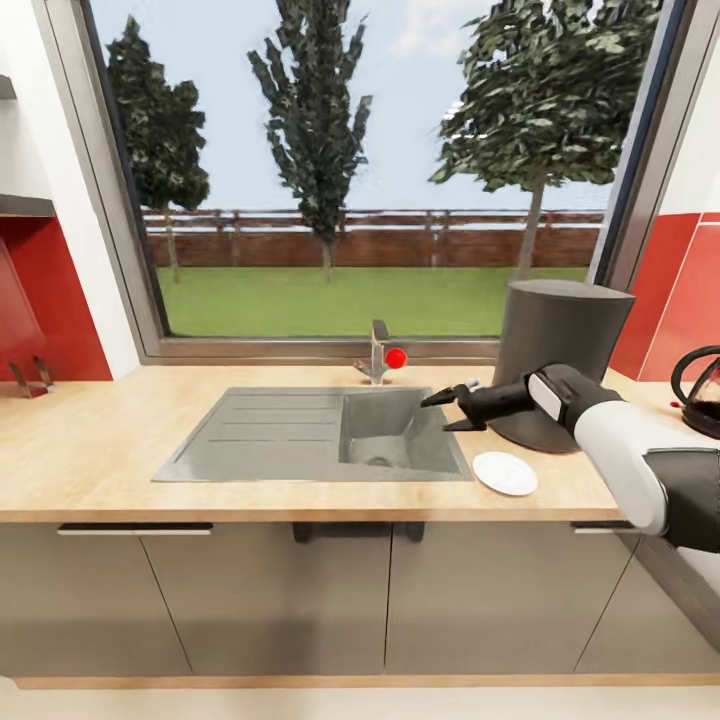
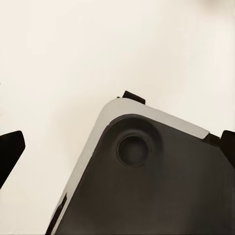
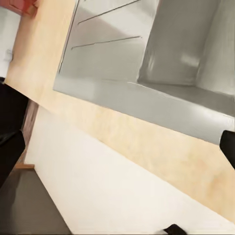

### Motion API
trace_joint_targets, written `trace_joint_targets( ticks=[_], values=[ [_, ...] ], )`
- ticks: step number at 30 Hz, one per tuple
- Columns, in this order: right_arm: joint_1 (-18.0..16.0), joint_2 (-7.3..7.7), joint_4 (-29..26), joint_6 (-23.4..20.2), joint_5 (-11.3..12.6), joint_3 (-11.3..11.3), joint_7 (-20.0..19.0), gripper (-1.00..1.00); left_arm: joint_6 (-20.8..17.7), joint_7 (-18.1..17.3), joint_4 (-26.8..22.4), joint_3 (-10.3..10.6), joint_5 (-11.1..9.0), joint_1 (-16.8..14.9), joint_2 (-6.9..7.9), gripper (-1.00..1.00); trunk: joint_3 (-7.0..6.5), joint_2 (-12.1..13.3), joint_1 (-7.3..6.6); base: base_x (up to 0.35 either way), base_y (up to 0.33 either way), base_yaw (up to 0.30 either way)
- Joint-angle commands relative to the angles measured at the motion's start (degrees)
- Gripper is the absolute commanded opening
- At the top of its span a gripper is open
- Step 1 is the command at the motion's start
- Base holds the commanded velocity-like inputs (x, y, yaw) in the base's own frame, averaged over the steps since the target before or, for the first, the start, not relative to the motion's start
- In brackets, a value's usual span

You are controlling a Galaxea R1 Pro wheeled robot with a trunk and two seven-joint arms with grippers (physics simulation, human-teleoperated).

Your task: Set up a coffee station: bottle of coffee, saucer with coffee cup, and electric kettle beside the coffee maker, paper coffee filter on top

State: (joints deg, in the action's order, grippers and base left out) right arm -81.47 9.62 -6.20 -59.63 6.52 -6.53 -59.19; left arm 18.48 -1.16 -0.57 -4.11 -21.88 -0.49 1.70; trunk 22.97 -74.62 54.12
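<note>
Right fingers (image 1: 452, 410) spread, empty, above sink edge; saucer (image 1: 505, 473) just beside, coffee maker (image 1: 556, 360) behind. Left fingers' state unclear.

One coffee maker (image 1: 562, 360), one saucer (image 1: 505, 473), one electric kettle (image 1: 703, 392)

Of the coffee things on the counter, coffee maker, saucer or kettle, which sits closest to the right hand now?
The coffee maker: the right hand hangs just beside its base, over the sink edge. The saucer lies nearer the counter's front edge, and the kettle stands at the far right.
</note>
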Motion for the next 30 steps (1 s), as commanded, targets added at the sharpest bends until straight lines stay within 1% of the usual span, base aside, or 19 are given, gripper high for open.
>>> trace_joint_targets(
  ticks=[1, 3, 5, 6, 8, 9, 10, 12, 13, 14, 17, 22, 30],
  values=[
    [0.08, -0.43, 1.2, -0.37, 0.5, -0.97, -1.08, 1.0, 0.57, -0.14, 0.04, -0.38, 0.15, -0.03, 0.08, 1.0, 0.06, -0.04, 0.0, 0.0, 0.0, 0.0],
    [0.15, -1.04, 2.55, -0.37, 0.08, -1.27, -1.61, 1.0, 0.98, -0.15, -0.05, -0.38, 0.22, -0.03, 0.13, 1.0, 0.06, -0.04, 0.0, 0.0, 0.0, 0.0],
    [0.16, -1.21, 2.92, -0.37, -0.23, -1.32, -1.7, 1.0, 1.05, -0.16, -0.09, -0.38, 0.24, -0.03, 0.14, 1.0, 0.06, -0.04, 0.0, -0.023, 0.027, 0.0],
    [0.17, -1.81, 3.27, -0.37, -0.61, -1.37, -1.78, 1.0, 1.11, -0.16, -0.13, -0.37, 0.21, -0.03, 0.17, 1.0, 0.06, -0.04, 0.0, -0.135, 0.199, 0.0],
    [0.17, -1.98, 3.33, -0.37, -0.67, -1.37, -1.79, 1.0, 1.11, -0.16, -0.14, -0.37, 0.19, -0.03, 0.27, 1.0, 0.06, -0.04, 0.0, -0.147, 0.221, 0.0],
    [0.17, -3.38, 3.35, 2.54, -0.72, -1.38, -1.95, 1.0, 0.89, -0.19, -0.22, -0.39, 0.04, -0.03, 0.72, 1.0, 0.06, -0.04, 0.0, -0.157, 0.271, 0.0],
    [0.17, -3.43, 3.37, 3.45, -0.72, -1.38, -2.12, 1.0, 0.87, -0.22, -0.22, -0.4, -0.02, -0.03, 0.74, 1.0, 0.06, -0.04, 0.0, -0.151, 0.287, 0.0],
    [0.17, -3.35, 3.37, 5.49, -0.72, -1.38, -3.32, 1.0, 0.82, -0.24, -0.22, -0.43, -0.07, -0.03, 0.75, 1.0, 0.06, -0.04, 0.0, -0.129, 0.305, 0.0],
    [0.17, -2.83, 3.37, 7.63, -1.0, -1.44, -6.25, 1.0, 0.53, -0.24, -0.22, -0.51, -0.09, -0.03, 0.76, 1.0, 0.06, -0.04, 0.0, -0.026, 0.333, -0.017],
    [0.17, -2.71, 3.36, 7.87, -1.25, -1.45, -6.67, 1.0, 0.46, -0.24, -0.24, -0.52, -0.09, -0.03, 0.76, 1.0, 0.06, -0.04, 0.0, -0.017, 0.336, -0.055],
    [0.17, -2.51, 3.43, 8.48, -1.72, -1.46, -7.44, 1.0, 0.38, -0.24, -0.28, -0.54, -0.13, -0.03, 0.76, 1.0, 0.06, -0.04, 0.0, -0.009, 0.338, -0.159],
    [0.17, -1.67, 4.16, 9.46, -1.97, -1.47, -8.76, 1.0, 0.44, -0.24, -0.31, -0.55, -0.23, -0.03, 0.76, 1.0, 0.02, -0.04, 0.0, -0.003, 0.322, -0.256],
    [0.15, -0.09, 4.51, 9.89, -2.12, -1.47, -9.79, 1.0, 1.02, -0.24, -0.31, -0.61, -0.18, -0.03, 0.69, 1.0, -0.18, -0.04, 0.0, -0.009, 0.079, -0.293]
  ],
)
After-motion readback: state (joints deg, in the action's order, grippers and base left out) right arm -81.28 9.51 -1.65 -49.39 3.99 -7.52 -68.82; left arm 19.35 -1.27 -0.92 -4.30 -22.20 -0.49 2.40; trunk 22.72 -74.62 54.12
